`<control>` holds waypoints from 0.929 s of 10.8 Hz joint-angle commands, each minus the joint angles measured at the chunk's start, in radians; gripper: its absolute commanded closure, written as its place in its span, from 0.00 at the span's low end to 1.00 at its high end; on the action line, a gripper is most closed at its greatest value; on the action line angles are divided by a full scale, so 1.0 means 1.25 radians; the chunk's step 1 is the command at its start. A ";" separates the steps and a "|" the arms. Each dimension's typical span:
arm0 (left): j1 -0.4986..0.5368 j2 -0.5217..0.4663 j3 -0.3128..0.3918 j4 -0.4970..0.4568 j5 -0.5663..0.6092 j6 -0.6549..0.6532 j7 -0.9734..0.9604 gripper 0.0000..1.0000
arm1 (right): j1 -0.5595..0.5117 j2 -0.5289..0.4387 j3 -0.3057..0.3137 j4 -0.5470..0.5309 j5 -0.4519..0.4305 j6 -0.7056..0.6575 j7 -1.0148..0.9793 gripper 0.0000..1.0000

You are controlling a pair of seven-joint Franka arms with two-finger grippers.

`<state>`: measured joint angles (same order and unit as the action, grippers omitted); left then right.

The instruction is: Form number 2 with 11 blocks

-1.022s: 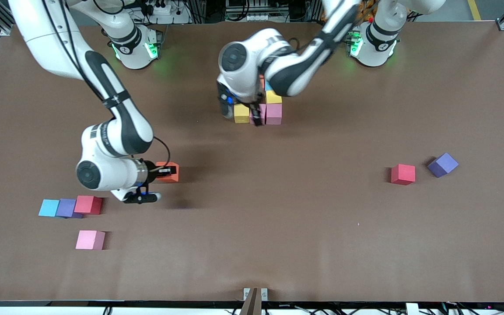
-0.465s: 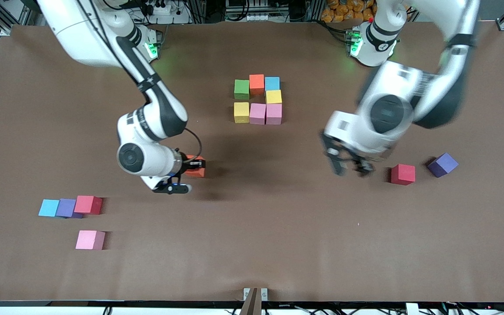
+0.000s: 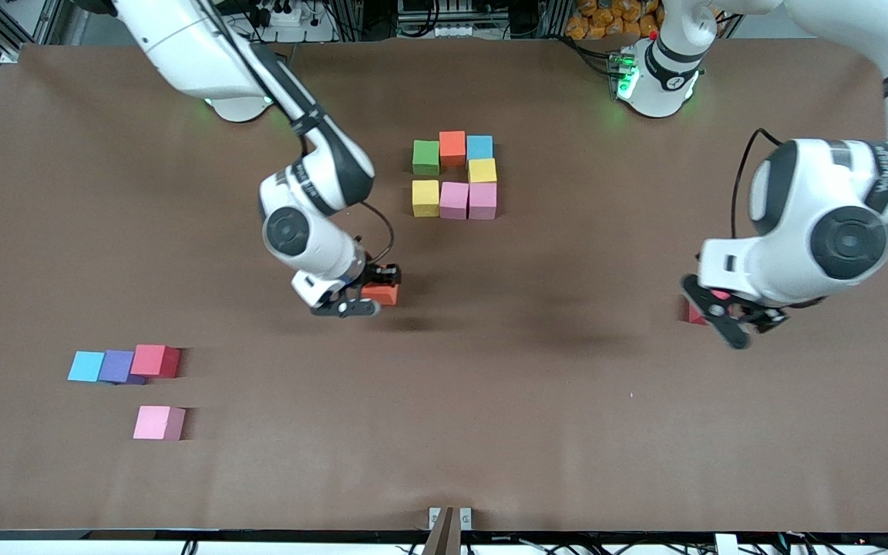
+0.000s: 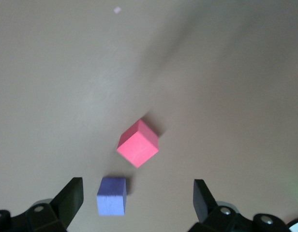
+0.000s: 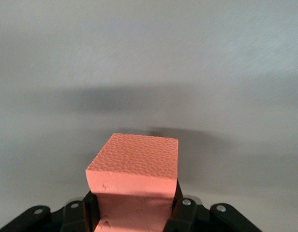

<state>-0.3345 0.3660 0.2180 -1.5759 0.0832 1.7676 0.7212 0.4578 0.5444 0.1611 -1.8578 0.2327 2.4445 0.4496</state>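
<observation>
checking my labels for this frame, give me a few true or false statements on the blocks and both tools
1. The right tool is shut on an orange block. True.
2. The left tool is shut on the red block. False: it is open above that block, which lies on the table.
3. The group started near the arms' bases has seven blocks. True.
4. A green block sits beside the pink block nearest the front camera. False: that pink block lies alone.
5. A purple block lies near the red block. True.

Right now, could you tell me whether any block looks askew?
Yes: the orange block in the partial number 2 sits slightly out of line with the green block and blue block beside it.
</observation>
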 commanded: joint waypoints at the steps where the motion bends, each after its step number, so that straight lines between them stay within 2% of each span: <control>1: -0.010 -0.009 0.013 -0.007 -0.004 0.008 -0.197 0.00 | 0.057 -0.023 -0.009 -0.045 0.014 0.040 0.056 0.53; 3: 0.006 0.004 0.015 0.000 0.007 0.025 -0.235 0.00 | 0.080 -0.022 -0.007 -0.062 0.014 0.039 0.081 0.54; 5: 0.032 0.007 0.040 0.004 0.013 0.128 -0.244 0.00 | 0.088 -0.022 -0.006 -0.081 0.014 0.040 0.085 0.55; 7: 0.034 0.004 0.050 0.003 0.011 0.136 -0.246 0.00 | 0.109 -0.022 -0.006 -0.089 0.014 0.042 0.127 0.55; 10: 0.033 -0.002 0.047 -0.006 -0.003 0.097 -0.460 0.00 | 0.134 -0.022 -0.006 -0.097 0.014 0.042 0.167 0.55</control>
<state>-0.2853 0.3730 0.2778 -1.5768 0.0887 1.9170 0.2560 0.6056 0.5443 0.1601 -1.9464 0.2327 2.4840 0.6283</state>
